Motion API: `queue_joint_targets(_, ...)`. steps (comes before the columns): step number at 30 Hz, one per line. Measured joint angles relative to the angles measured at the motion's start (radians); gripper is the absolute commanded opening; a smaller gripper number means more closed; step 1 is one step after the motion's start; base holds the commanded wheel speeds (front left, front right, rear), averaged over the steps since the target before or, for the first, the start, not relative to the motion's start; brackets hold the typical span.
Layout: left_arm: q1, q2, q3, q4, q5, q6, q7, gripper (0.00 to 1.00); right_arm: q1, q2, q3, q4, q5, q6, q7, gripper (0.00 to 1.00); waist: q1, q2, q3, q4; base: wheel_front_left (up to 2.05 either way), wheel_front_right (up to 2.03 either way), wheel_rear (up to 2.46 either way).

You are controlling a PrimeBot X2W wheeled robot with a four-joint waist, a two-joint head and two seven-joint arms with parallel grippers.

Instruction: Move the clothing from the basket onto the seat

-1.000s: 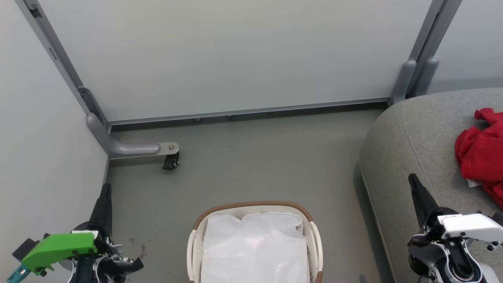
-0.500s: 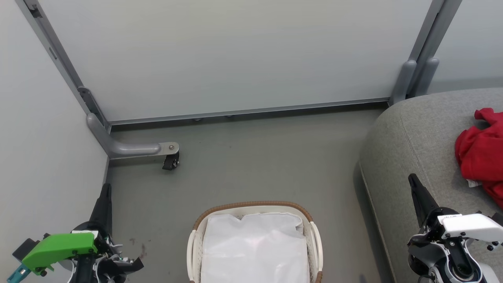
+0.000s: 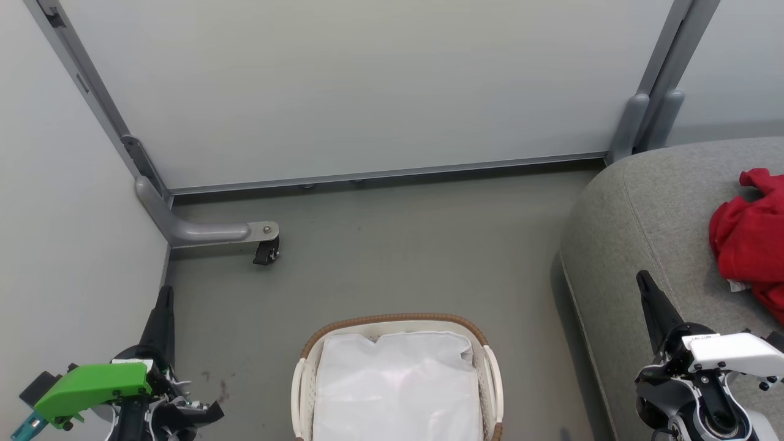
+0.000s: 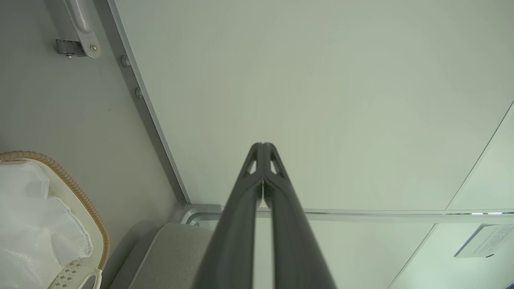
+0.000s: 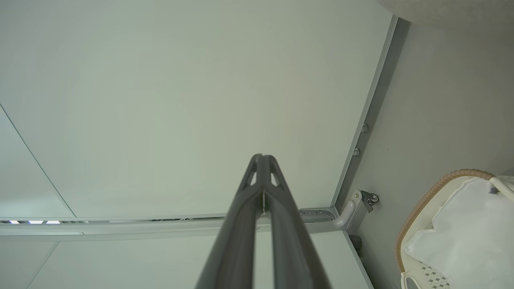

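- I see the clothing (image 3: 750,239) lying in a red heap on top of the seat (image 3: 643,214), well in from its rounded left edge and cut off by the right edge of my head view.
- The heap is crumpled. The part I can see runs longer from the seat's front toward its back than across it, and I can't make out a collar or hem direction.
- My right gripper (image 3: 642,278) hangs over the seat's front-left part, near the heap but apart from it, with its fingers pressed together on nothing.
- The basket (image 3: 392,320) stands on the floor left of the seat, with a white liner (image 3: 395,386) inside.
- My left gripper (image 3: 164,293) is left of the basket by the left wall panel, also closed and empty.
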Motion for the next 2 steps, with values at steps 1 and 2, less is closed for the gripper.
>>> queue_joint_targets(1,0.0,0.0,0.0,0.0,0.0,0.0,0.0,0.0,0.0,0.0,0.0,0.0,0.0,0.0,0.0,0.0,0.0,0.0,0.0,0.0,0.0,0.0,0.0)
queue_joint_targets(2,0.0,0.0,0.0,0.0,0.0,0.0,0.0,0.0,0.0,0.0,0.0,0.0,0.0,0.0,0.0,0.0,0.0,0.0,0.0,0.0,0.0,0.0,0.0)
